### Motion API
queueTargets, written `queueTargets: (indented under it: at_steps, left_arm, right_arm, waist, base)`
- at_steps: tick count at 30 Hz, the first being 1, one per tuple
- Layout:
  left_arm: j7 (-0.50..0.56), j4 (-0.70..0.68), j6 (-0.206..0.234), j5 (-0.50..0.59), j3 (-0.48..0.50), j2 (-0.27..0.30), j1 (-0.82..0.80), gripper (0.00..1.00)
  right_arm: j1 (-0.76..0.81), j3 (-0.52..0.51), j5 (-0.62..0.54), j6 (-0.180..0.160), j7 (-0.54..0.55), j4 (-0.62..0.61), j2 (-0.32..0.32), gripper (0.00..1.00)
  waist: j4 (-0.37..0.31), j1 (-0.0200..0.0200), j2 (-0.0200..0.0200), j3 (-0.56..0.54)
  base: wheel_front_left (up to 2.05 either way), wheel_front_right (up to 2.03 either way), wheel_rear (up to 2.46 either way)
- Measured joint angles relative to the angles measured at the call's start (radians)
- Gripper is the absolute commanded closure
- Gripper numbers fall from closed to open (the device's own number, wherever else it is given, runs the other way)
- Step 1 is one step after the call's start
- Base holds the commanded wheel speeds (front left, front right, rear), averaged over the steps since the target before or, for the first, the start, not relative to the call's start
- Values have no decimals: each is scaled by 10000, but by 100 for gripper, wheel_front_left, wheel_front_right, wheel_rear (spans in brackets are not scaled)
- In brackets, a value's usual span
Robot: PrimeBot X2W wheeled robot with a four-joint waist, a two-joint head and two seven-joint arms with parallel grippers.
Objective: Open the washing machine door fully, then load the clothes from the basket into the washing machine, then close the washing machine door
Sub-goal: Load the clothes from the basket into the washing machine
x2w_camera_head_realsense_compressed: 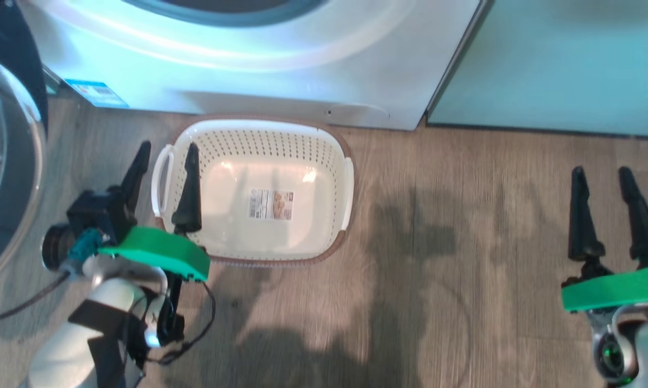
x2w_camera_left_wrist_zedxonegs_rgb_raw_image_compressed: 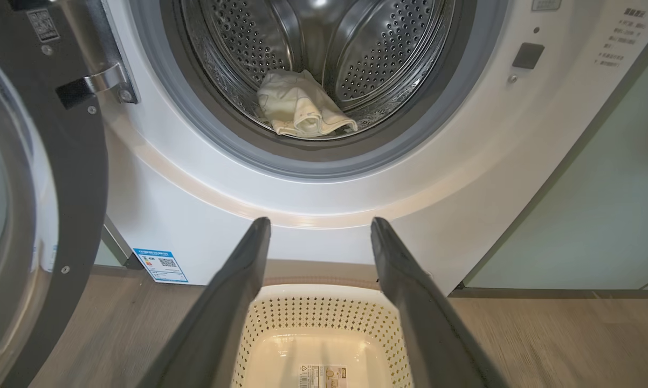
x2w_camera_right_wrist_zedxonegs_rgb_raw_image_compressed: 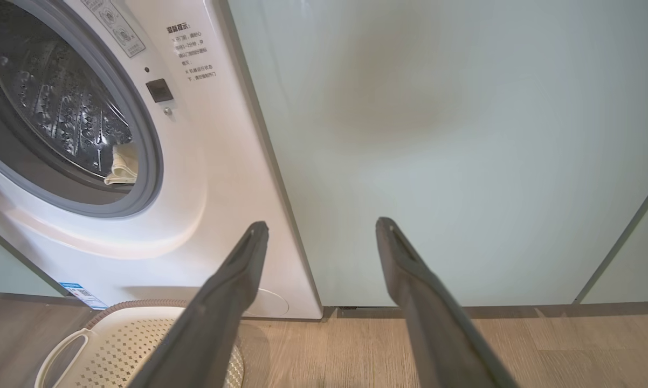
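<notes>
The cream basket [x2w_camera_head_realsense_compressed: 259,240] stands on the floor before the white washing machine [x2w_camera_head_realsense_compressed: 281,81], with just a label on its bottom. Pale clothes [x2w_camera_left_wrist_zedxonegs_rgb_raw_image_compressed: 302,105] lie inside the steel drum, and a corner of them [x2w_camera_right_wrist_zedxonegs_rgb_raw_image_compressed: 123,168] shows in the right wrist view. The washing machine door [x2w_camera_head_realsense_compressed: 6,161] stands swung open at the left, its black rim [x2w_camera_left_wrist_zedxonegs_rgb_raw_image_compressed: 81,178] beside the drum opening. My left gripper [x2w_camera_head_realsense_compressed: 167,148] is open over the basket's left handle, one finger inside the rim, one outside. My right gripper [x2w_camera_head_realsense_compressed: 601,173] hangs open over bare floor at the right, apart from the basket [x2w_camera_right_wrist_zedxonegs_rgb_raw_image_compressed: 140,339].
A pale mint-green cabinet panel [x2w_camera_head_realsense_compressed: 561,59] stands right of the machine. A blue-white energy sticker [x2w_camera_head_realsense_compressed: 95,92] marks the machine's lower left corner. Wood-look floor [x2w_camera_head_realsense_compressed: 453,269] spreads between basket and right gripper.
</notes>
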Motion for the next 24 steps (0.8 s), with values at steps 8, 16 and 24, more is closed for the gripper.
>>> queueTargets:
  at_steps: [8, 16, 24]
  left_arm:
    - [0, 90, 73, -63, -171, -35, 348, 0]
    - [0, 119, 82, -132, -174, -33, 553, 0]
    - [0, 121, 82, -163, -213, -29, 552, 0]
  right_arm:
    - [453, 182, 0, 0, 173, -27, 8, 0]
    - [503, 201, 0, 0, 268, -111, 23, 0]
    - [678, 205, 0, 0, 339, -207, 31, 0]
  waist:
    - [56, 1, 0, -604]
    - [47, 1, -1, -867]
    - [54, 2, -1, -899]
  base:
    - [0, 0, 0]
    - [0, 0, 0]
    - [0, 0, 0]
